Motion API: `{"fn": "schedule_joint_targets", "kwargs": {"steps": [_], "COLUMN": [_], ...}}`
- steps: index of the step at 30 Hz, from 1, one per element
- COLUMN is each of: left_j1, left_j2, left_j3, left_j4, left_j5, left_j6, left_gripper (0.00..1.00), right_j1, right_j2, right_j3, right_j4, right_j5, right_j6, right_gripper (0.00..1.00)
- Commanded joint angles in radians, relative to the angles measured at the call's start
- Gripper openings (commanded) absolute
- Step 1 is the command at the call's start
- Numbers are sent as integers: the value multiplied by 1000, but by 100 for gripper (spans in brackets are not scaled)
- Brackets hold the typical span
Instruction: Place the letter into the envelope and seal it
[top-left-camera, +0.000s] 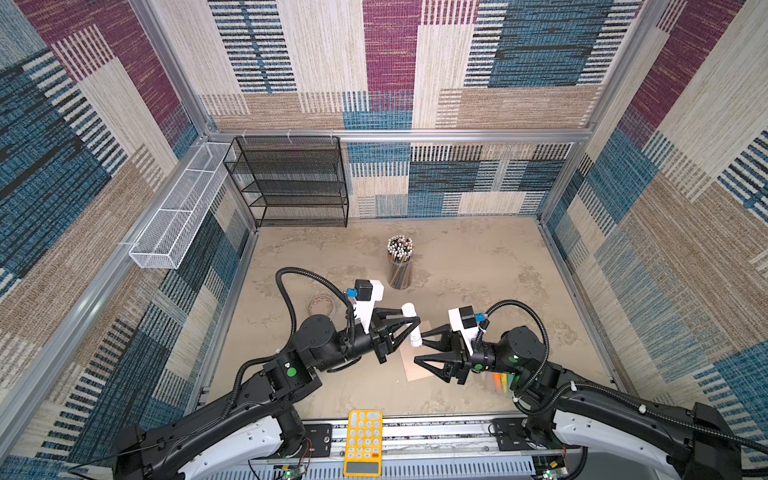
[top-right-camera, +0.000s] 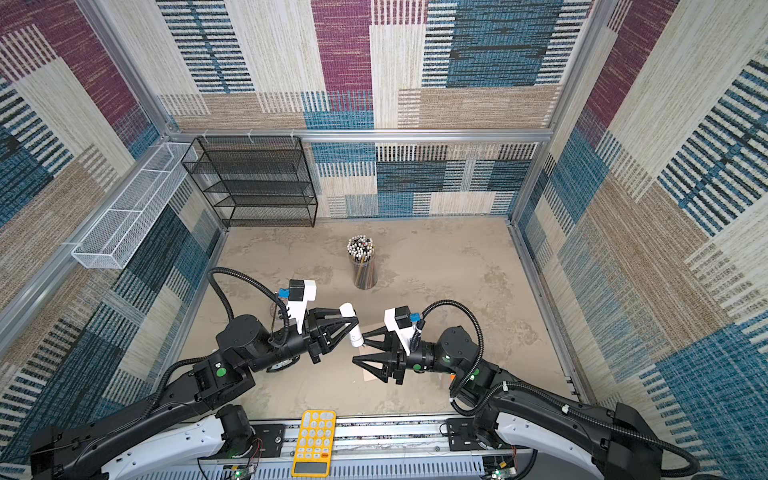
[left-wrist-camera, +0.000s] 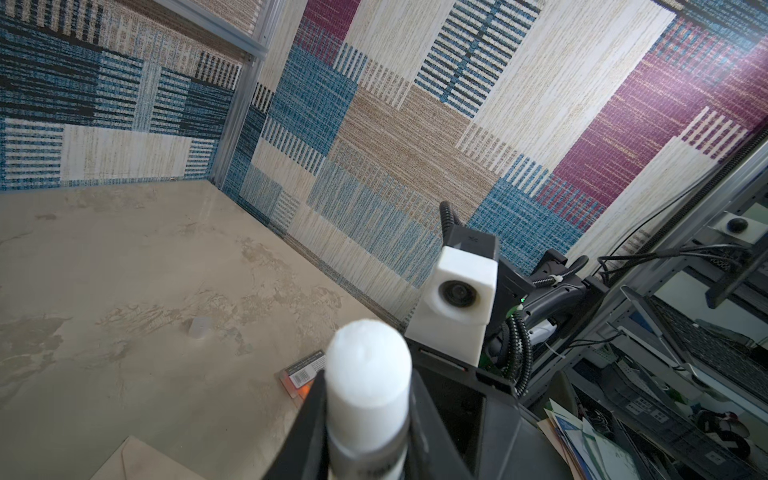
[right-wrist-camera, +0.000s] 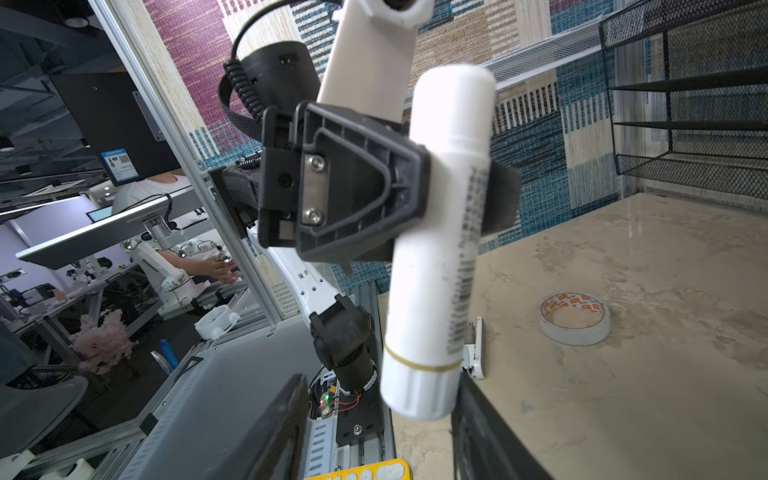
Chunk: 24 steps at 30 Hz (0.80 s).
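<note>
The left gripper is clamping its jaws narrowly across the middle of a white glue stick, holding it tilted above the worktop. Just to the right, the right gripper is standing with its jaws about half spread on either side of the stick's ringed end, gripping nothing. The envelope is lying flat on the worktop beneath both grippers, partly hidden by them. The letter is not showing in any view, so whether it is already inside cannot be told.

The danger is sitting at that ringed end. If the right jaws are closing off-centre on the smooth round tube, it is likely twisting or slipping in the left grip and dropping onto the envelope. Glue straying past the flap would be bonding paper where it should not.

The worktop is looking like mottled beige stone, hard and slick. From the left, a white mesh basket, a black mesh shelf, a tape roll, a yellow calculator, a pencil cup and a marker pack are sitting around it. Patchwork woven panels are walling everything in.
</note>
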Motion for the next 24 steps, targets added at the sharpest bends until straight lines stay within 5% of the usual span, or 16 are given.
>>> {"fn": "schedule_joint_targets", "kwargs": {"steps": [1,11,24], "left_j1": [1,3,1], "left_j2": [7,40,36], "left_j3": [-13,-29,-51], "left_j4": [86,119,95], "left_j5": [24,47,60], "left_j6": [-19,-48,-67], "left_gripper": [0,0,11], "right_j1": [-3,-9,-12], "right_j2": [8,21,8], "right_j3": [13,32,31], "right_j4": [53,70,75], "right_j5": [-33,-14,19], "right_j6": [2,10,34], "right_gripper": [59,55,21]}}
